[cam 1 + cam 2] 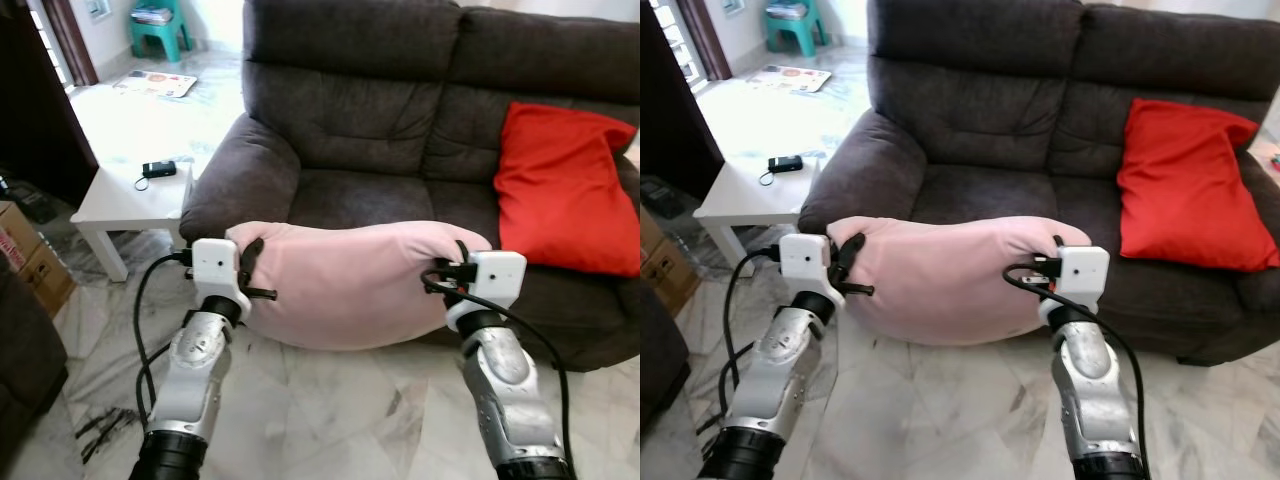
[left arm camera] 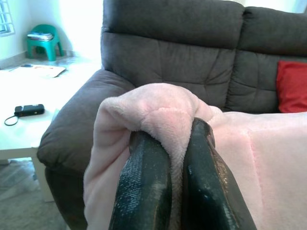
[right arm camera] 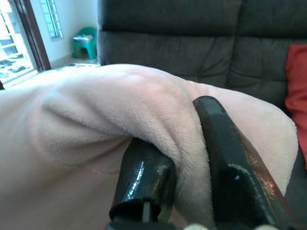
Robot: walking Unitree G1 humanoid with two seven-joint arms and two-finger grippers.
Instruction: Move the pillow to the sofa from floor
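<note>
A soft pink pillow [image 1: 350,280] hangs in the air between my two arms, in front of the dark brown sofa [image 1: 380,130] and level with the front of its seat. My left gripper [image 1: 252,268] is shut on the pillow's left end. In the left wrist view its black fingers [image 2: 144,187] pinch a fold of the pink fabric [image 2: 153,110]. My right gripper [image 1: 452,270] is shut on the pillow's right end. The right wrist view shows its fingers [image 3: 225,163] clamped on a pink fold [image 3: 120,115].
A red cushion [image 1: 565,185] leans on the sofa's right seat. A white side table [image 1: 125,200] with a small black device [image 1: 158,168] stands to the left of the sofa arm. A cardboard box [image 1: 30,260] sits at the far left. The floor is pale marble [image 1: 350,410].
</note>
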